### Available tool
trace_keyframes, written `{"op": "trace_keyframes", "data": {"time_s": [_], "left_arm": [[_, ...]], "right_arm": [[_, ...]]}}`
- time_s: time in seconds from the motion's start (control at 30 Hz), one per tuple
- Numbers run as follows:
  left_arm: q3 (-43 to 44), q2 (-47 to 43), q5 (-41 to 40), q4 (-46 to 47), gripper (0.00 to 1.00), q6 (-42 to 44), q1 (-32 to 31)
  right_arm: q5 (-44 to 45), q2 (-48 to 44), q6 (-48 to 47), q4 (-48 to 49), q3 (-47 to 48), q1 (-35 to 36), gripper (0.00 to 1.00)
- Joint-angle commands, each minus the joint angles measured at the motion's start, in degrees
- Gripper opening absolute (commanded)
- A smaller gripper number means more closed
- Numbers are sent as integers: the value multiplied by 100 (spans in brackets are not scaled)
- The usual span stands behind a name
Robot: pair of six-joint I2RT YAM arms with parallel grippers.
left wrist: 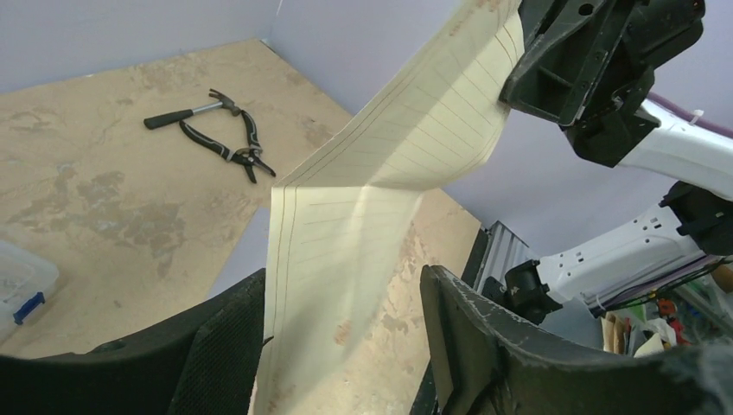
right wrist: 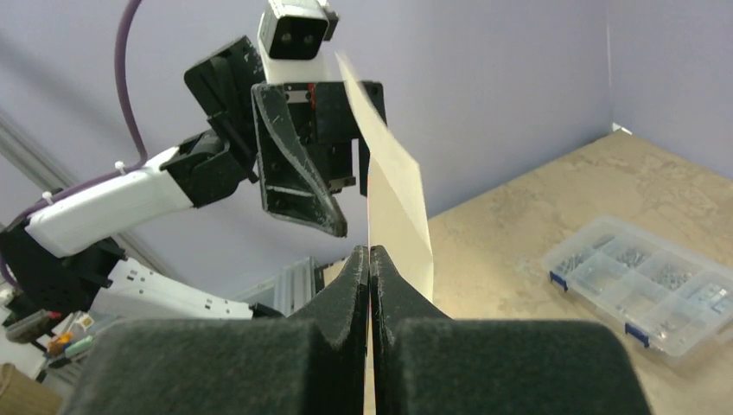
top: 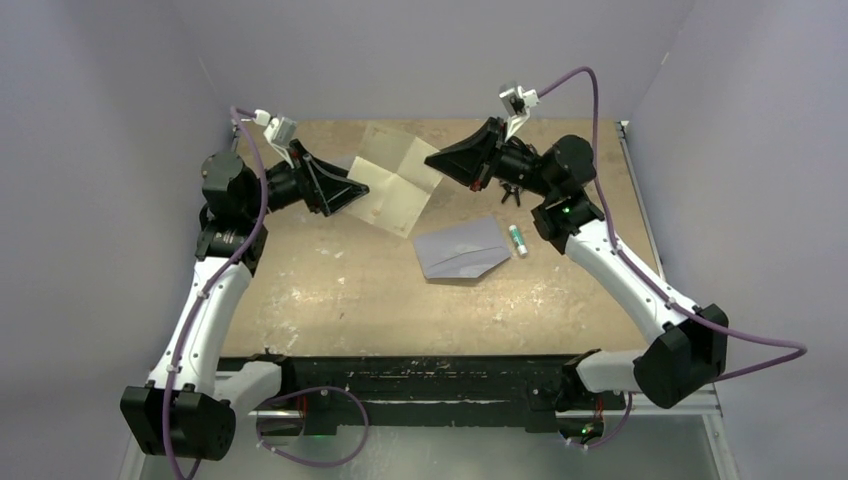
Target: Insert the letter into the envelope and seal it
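Right wrist: right tool [right wrist: 370,259] clamped shut on the letter [right wrist: 396,203] by its edge, letter held up in the air. Left wrist: left tool [left wrist: 341,290] wide apart, letter runs between, not pinched. Top: envelope [top: 462,250] flat on the worktop [top: 330,290], letter not in it. Insertion and sealing both left, by my read.

A robot workshop: scuffed plywood bench [top: 330,290], pliers [left wrist: 245,154], compartment screw box [right wrist: 644,285].
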Motion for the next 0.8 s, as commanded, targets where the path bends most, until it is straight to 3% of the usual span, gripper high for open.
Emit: {"op": "trace_keyframes", "data": {"time_s": [0.0, 0.1, 0.17, 0.4, 0.57, 0.67, 0.77], "left_arm": [[-64, 49, 148, 231, 57, 199, 2], [-178, 5, 415, 553, 41, 84, 1], [-267, -74, 474, 603, 38, 134, 3], [5, -95, -199, -220, 69, 575, 3], [194, 31, -186, -555, 73, 526, 1], [137, 85, 475, 37, 64, 205, 3], [13, 57, 997, 502, 47, -135, -1]], "right_arm": [[-352, -308, -478, -770, 372, -15, 0], [-482, -321, -501, -964, 518, -15, 0], [-561, -317, -519, -1135, 657, -15, 0], [-652, -384, -698, -1524, 917, -15, 0], [-647, -459, -808, -1681, 917, -15, 0], [-693, -423, -838, -1774, 948, -17, 0], [-736, -409, -831, -1779, 960, -15, 0]]}}
